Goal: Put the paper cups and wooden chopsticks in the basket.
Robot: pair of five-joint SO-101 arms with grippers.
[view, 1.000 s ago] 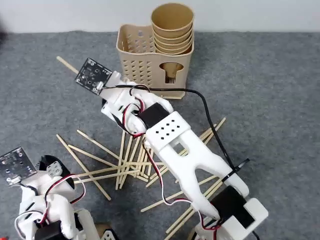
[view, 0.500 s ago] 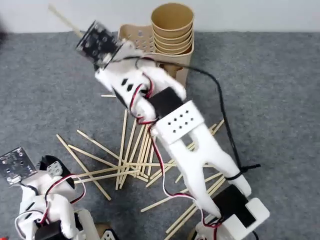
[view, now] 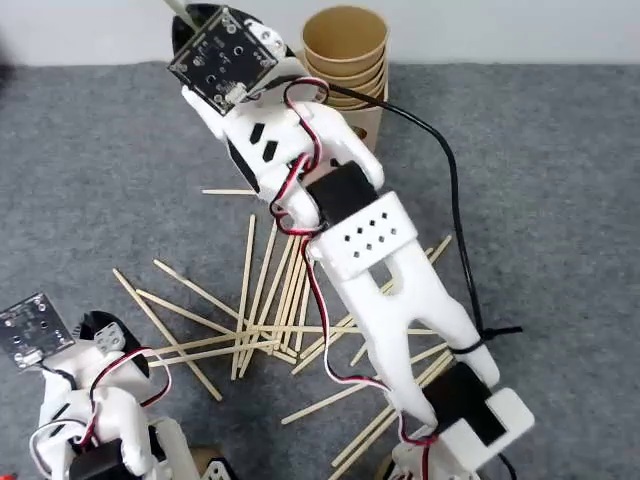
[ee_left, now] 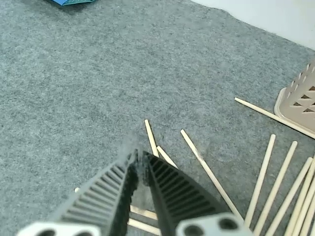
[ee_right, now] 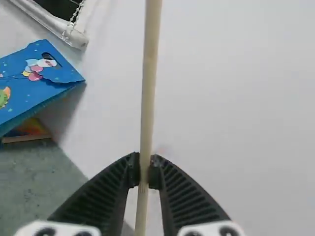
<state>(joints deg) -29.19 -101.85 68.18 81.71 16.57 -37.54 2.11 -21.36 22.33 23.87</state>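
Note:
My right gripper [ee_right: 144, 169] is shut on a wooden chopstick [ee_right: 150, 73], which stands upright between the fingers against the white wall. In the high view the right arm [view: 300, 150] stretches over the beige basket [view: 368, 118] and hides most of it; the held chopstick's tip [view: 178, 8] pokes out at the back. A stack of paper cups [view: 345, 45] stands in the basket's right part. Several chopsticks [view: 270, 300] lie scattered on the grey carpet. My left gripper [ee_left: 140, 162] is shut with nothing in it, low over the carpet near chopstick ends [ee_left: 150, 138].
The left arm [view: 90, 390] sits at the front left corner. A black cable [view: 445, 180] runs along the right arm. A blue card [ee_right: 29, 73] leans near the wall. The basket's corner [ee_left: 300, 98] shows in the left wrist view.
The right arm has lifted the chopstick off the carpet beside the basket and swung it up and back, to the left of the basket. The left arm has kept still.

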